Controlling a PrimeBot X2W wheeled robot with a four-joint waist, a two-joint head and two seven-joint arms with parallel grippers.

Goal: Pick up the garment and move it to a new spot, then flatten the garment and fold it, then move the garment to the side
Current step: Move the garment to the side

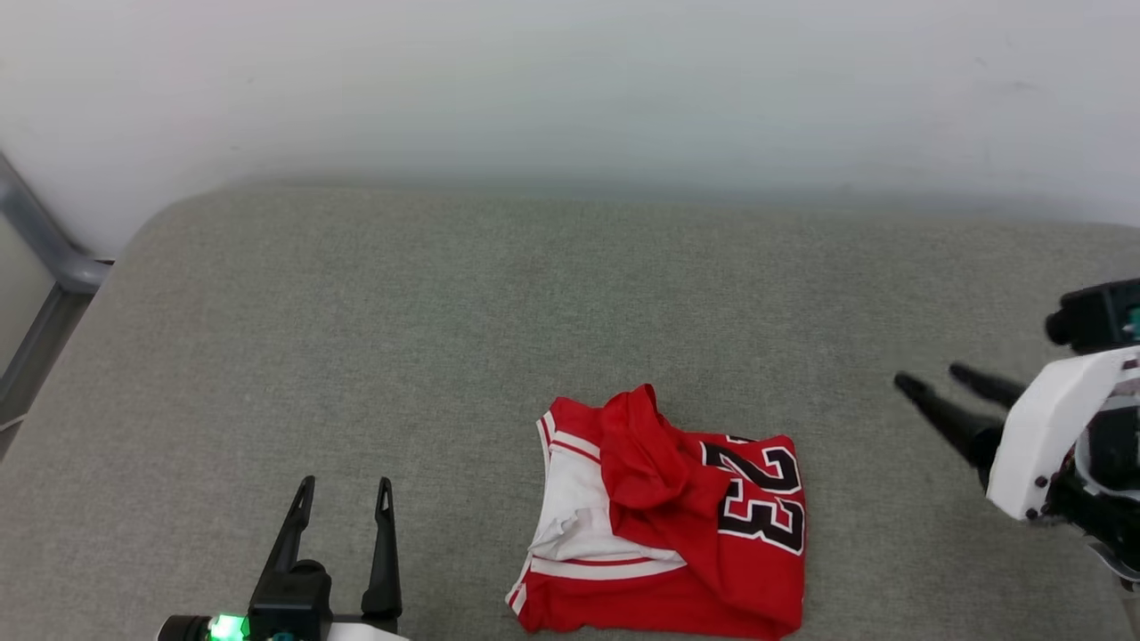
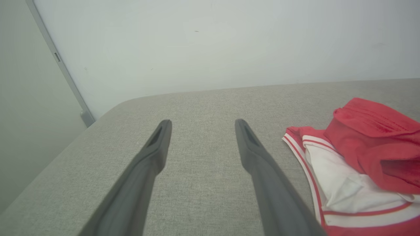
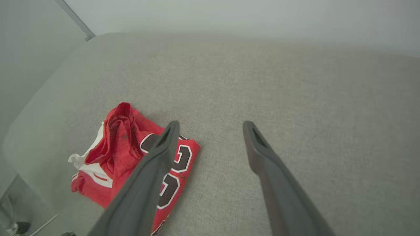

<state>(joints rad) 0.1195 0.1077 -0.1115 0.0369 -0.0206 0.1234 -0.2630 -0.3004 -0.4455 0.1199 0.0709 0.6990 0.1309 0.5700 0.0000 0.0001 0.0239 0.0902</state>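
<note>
The garment (image 1: pixel 668 525), a red jersey with white panels, striped trim and black numerals "23", lies loosely folded in a small bundle near the front edge of the grey cushioned surface (image 1: pixel 445 338). My left gripper (image 1: pixel 346 491) stands open at the lower left, well to the left of the garment, with nothing between its fingers. In the left wrist view the garment (image 2: pixel 357 170) lies to the right of the open left gripper (image 2: pixel 200 124). My right gripper (image 1: pixel 935 378) is open at the right, apart from the cloth. In the right wrist view the garment (image 3: pixel 124 157) lies partly behind the left finger (image 3: pixel 157 164).
A pale wall (image 1: pixel 570 89) rises behind the cushion's far edge. A grey metal frame post (image 1: pixel 44 267) stands off the left side. Bare grey fabric stretches behind and to both sides of the garment.
</note>
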